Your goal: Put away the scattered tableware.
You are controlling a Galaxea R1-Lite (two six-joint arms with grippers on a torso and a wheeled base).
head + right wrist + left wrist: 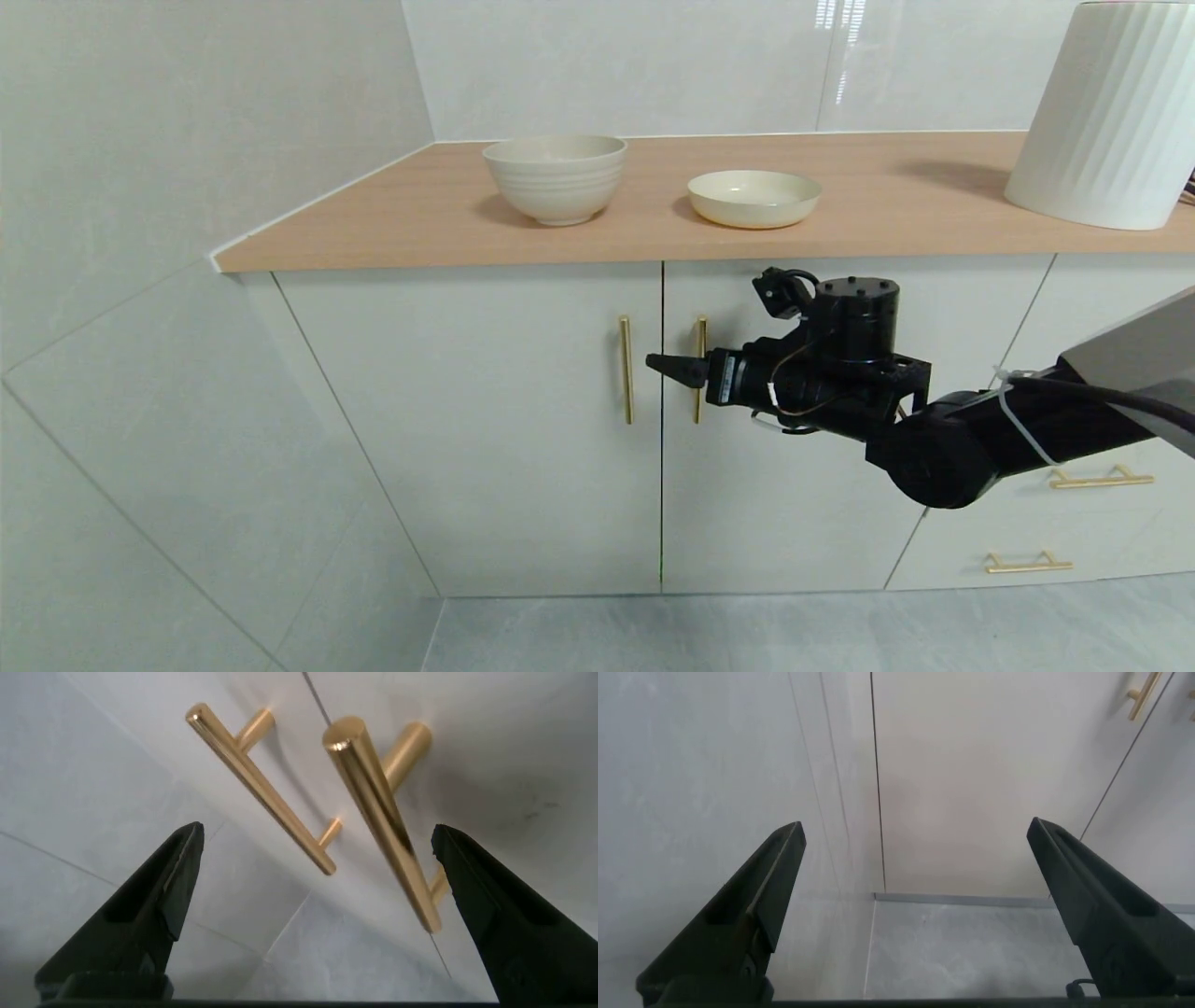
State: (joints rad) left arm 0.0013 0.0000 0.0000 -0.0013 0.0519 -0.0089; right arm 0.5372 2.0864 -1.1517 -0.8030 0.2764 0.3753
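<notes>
A deep cream bowl [555,177] and a shallow cream plate [754,198] stand apart on the wooden countertop [878,233]. Below them, my right gripper [674,367] is at the seam of two closed cabinet doors, level with their gold bar handles [625,370] [699,370]. In the right wrist view the gripper [318,915] is open, and both handles [262,789] [388,826] lie just ahead between its fingers, untouched. My left gripper [915,915] is open and empty, low down, facing the cabinet base and the grey floor [971,952].
A tall white ribbed container [1111,112] stands at the right end of the counter. Drawers with gold handles [1102,480] are to the right of the doors. A tiled wall [140,327] closes the left side.
</notes>
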